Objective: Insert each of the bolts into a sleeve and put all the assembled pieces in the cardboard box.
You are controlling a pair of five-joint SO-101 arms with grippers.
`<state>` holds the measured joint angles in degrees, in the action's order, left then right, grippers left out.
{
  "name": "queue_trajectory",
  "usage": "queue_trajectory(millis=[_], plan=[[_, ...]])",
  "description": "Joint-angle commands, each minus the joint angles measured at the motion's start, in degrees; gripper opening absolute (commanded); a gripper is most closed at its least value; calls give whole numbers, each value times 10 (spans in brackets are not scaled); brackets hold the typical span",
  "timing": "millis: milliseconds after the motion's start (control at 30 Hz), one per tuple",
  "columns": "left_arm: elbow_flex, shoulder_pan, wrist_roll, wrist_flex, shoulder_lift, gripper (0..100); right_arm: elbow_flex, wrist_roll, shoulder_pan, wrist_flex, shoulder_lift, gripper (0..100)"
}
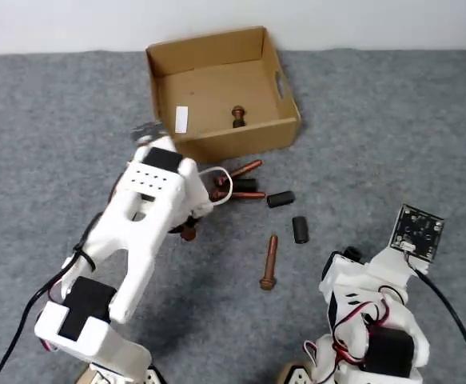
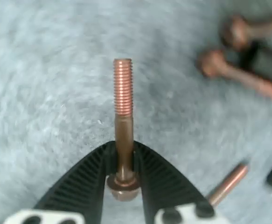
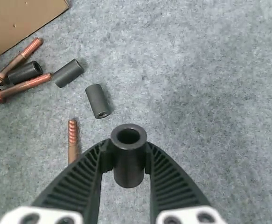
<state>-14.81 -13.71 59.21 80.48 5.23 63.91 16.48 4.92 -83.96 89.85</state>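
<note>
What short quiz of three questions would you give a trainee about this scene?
1. True or false: the left tool is open and empty.
2. What does the right tool hold? A) a nut B) a sleeve C) nothing
3. Fill the gap: the cardboard box holds ___ piece(s).

Key:
1. False. It is shut on a bolt.
2. B.
3. One piece.
</note>
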Motion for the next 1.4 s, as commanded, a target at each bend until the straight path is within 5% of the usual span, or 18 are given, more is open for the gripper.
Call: queue_trajectory(millis=[0, 100, 433, 700, 967, 1267, 1367], plan=[[12, 23, 147, 3, -32, 6, -2, -5, 5, 15, -3, 8], [6, 40, 238, -8, -33, 6, -2, -5, 6, 15, -3, 8], [4, 53, 244, -8, -35, 17, -2, -5, 6, 15, -3, 8], [36, 47, 191, 73, -38, 216, -2, -5, 6, 15, -3, 8], [53, 54, -147, 185, -34, 225, -2, -5, 6, 15, -3, 8], [53, 54, -786, 175, -33, 225, -2, -5, 6, 15, -3, 8], [53, 54, -940, 174, -33, 224, -2, -5, 6, 15, -3, 8]])
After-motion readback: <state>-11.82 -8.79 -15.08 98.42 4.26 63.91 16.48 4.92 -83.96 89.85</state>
